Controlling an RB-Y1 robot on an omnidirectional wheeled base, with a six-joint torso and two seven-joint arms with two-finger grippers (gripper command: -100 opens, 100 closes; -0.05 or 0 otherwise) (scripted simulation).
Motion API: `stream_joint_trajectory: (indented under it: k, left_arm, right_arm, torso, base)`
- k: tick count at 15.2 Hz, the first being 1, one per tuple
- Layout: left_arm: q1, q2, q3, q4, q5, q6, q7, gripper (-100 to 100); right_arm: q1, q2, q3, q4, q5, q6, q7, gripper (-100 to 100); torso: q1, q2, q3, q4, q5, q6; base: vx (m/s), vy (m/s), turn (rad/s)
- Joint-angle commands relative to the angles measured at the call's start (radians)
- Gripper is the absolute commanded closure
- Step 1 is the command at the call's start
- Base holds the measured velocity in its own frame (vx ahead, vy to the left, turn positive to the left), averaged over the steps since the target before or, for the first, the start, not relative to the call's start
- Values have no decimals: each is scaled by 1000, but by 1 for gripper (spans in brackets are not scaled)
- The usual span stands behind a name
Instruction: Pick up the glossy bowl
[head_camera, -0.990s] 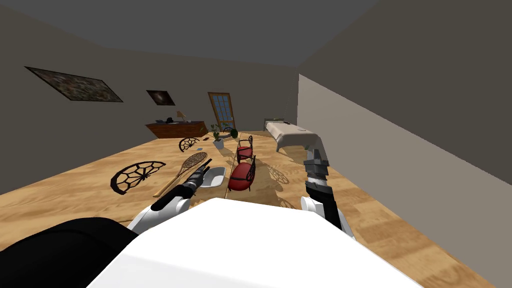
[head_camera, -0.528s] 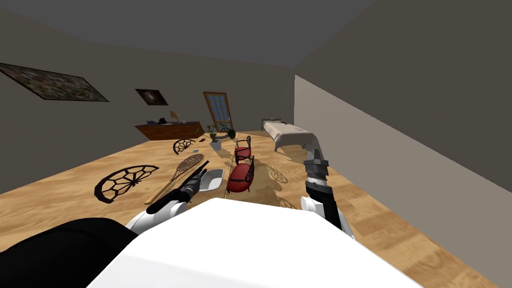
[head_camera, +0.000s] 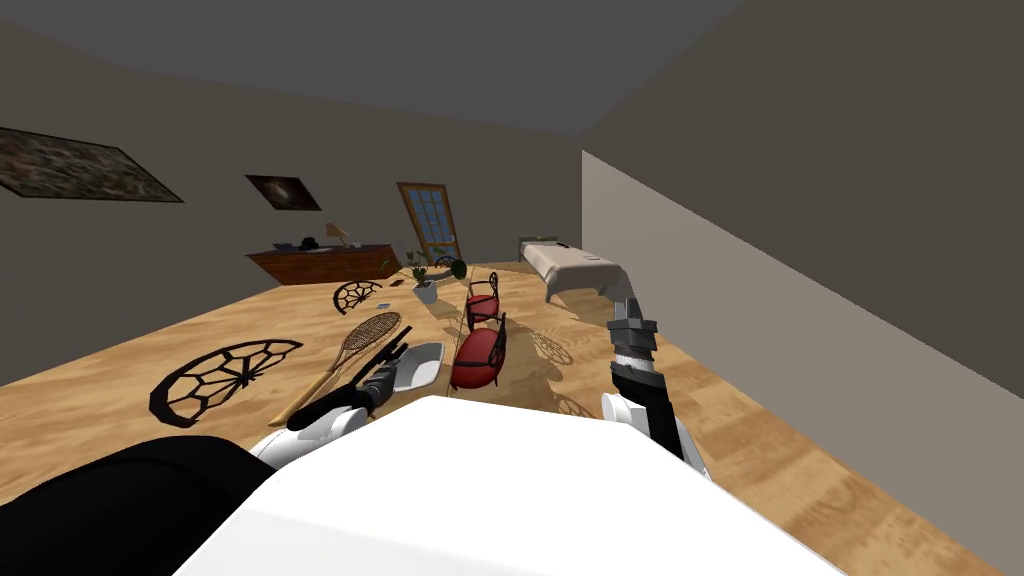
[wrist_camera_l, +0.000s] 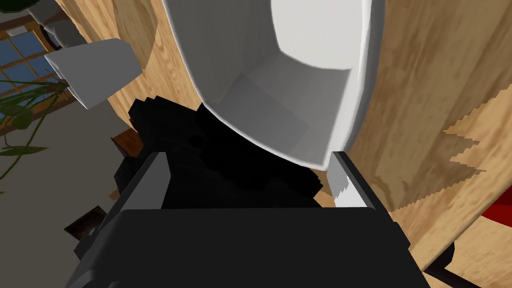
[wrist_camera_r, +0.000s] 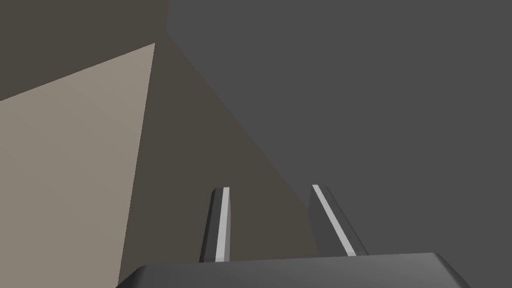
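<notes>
The glossy bowl (head_camera: 420, 362) is white with squarish sides and sits on a wooden top (head_camera: 300, 330). In the left wrist view the bowl (wrist_camera_l: 280, 75) looms close, open side toward the hand. My left gripper (head_camera: 400, 345) is at the bowl's near rim and open. Its fingers (wrist_camera_l: 345, 180) stand wide, with the rim's nearest corner just inside one of them and not clamped. My right gripper (head_camera: 627, 290) is raised at the right, away from the bowl. The right gripper (wrist_camera_r: 269, 188) holds its fingers apart with nothing between them.
A racket (head_camera: 365, 335) lies just left of the bowl. A red chair (head_camera: 478, 358) stands right of it, a second red chair (head_camera: 483, 300) further back. A potted plant (head_camera: 425, 280) sits beyond, and a black half-wheel shape (head_camera: 225, 372) far left. A wall runs along the right.
The whole head picture has slid left and rolled a little, so my view has turned. The right arm keeps its pose, and the left gripper stays at the bowl.
</notes>
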Motion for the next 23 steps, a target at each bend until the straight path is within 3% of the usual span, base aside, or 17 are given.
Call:
stream_joint_trajectory:
  k: [1,4,11,17,18,19,23]
  left_arm:
    - [10,-12,5,1,7,31,-8,-100]
    - [22,-35,25,9,29,101,-25,-100]
    - [35,-75,50,18,57,197,-46,-100]
    - [46,-148,75,27,84,290,-68,-100]
    - [47,-161,77,28,87,297,-70,-100]
    - [47,-145,73,26,83,283,-67,-100]
    - [14,-143,59,99,65,238,-66,-100]
  right_arm:
    - [0,0,0,0,0,0,0,0]
    - [0,0,0,0,0,0,0,0]
    - [0,0,0,0,0,0,0,0]
    - [0,0,0,0,0,0,0,0]
    - [0,0,0,0,0,0,0,0]
    - [0,0,0,0,0,0,0,0]
    - [0,0,0,0,0,0,0,0]
  torso:
    - [0,0,0,0,0,0]
    - [0,0,0,0,0,0]
    - [0,-1,-1,0,0,0]
    - [0,-1,-1,0,0,0]
    - [0,-1,-1,0,0,0]
    - [0,-1,-1,0,0,0]
    - [-1,1,1,0,0,0]
  base:
    - [23,20,-73]
    - [33,21,-93]
    - [34,21,-74]
    - [38,22,-73]
    - [38,22,-52]
    - [21,13,-14]
    - [0,11,-11]
